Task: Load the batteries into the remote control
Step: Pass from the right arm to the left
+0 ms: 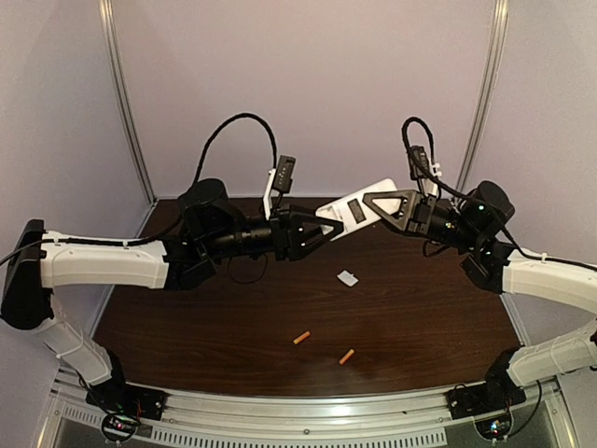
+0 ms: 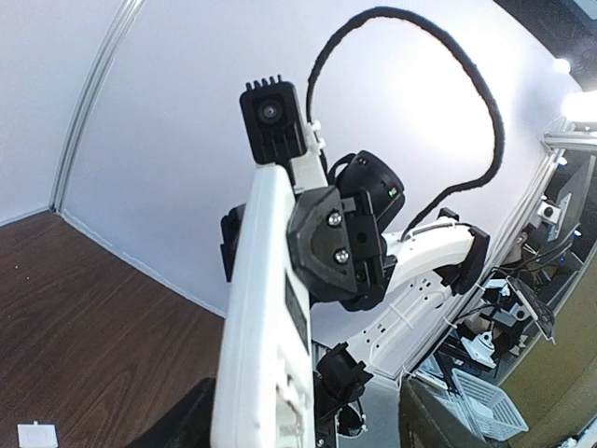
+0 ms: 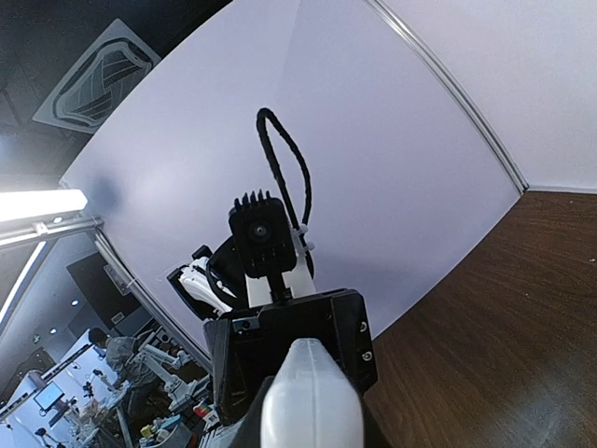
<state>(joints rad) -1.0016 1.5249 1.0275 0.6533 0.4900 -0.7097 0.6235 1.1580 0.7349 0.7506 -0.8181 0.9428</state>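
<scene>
Nearest both wrist lenses, the remote control (image 2: 261, 327) is held in the air above the far half of the table (image 1: 187, 317), spanning the gap between the two arms. Its long axis runs from the left gripper (image 1: 326, 224) to the right gripper (image 1: 370, 202), and its plain white back and dark label face up toward the overhead camera. The right fingers are clamped on the far end of the handset. The left fingers stand wide on either side of the near end, and it cannot be told whether they press on it. Two orange batteries (image 1: 301, 338) (image 1: 346, 357) lie loose on the wood, well apart from the remote and closer to the arm bases, both slanted the same way. A small white cover piece (image 1: 347, 278) rests between them and the handset. Loading has probably not begun. The next move turns on freeing one arm to descend: one battery lies about at the centre and the other to the right, so the right arm is nearer to that one
</scene>
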